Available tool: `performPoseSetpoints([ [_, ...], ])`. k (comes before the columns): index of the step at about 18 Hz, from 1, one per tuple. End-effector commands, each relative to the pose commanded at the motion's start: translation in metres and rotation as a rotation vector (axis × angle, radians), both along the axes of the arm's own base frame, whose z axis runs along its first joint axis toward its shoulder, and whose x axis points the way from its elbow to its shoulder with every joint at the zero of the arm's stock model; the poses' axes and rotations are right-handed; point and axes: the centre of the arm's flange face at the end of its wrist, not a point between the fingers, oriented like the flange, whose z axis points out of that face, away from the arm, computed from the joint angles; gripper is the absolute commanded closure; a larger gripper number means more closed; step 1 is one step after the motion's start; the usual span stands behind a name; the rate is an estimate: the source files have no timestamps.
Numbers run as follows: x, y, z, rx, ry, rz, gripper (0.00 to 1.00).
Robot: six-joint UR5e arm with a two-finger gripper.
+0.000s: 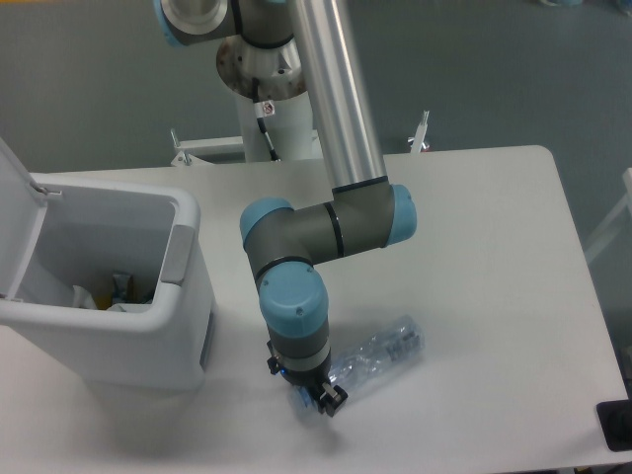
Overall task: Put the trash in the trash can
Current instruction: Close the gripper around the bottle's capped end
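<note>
On the white table [484,247], to the right of the trash can [148,331] and well apart from it: a clear, crushed plastic bottle [375,354], lying on its side, tilted so that the far end points up and to the right, label showing as small dark print near that end. At the bottle's near, lower-left end, partly hidden: the blue cap, just a sliver of blue under the gripper [318,397]. Black fingers [331,399] closed in around that cap end, seemingly clamped on the bottle, though too small and shadowed to judge the contact surely. Directly above, the blue-capped wrist and grey forearm of the arm [296,306], bending down from the silver upper link. Left of all this, the trash can itself, lid [15,212] hinged up and open, grey latch [178,254] on the right rim, some crumpled bits inside at the bottom.
</note>
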Motion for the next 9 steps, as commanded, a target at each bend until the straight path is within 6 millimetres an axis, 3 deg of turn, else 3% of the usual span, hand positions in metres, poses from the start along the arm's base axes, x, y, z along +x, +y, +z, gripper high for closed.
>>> performPoseSetpoints([
  [5, -0.034, 0.018, 0.061, 0.224, -0.1, 0.107, 0.53],
  [9, -0.046, 0.024, 0.116, 0.416, -0.258, 0.199, 0.53],
])
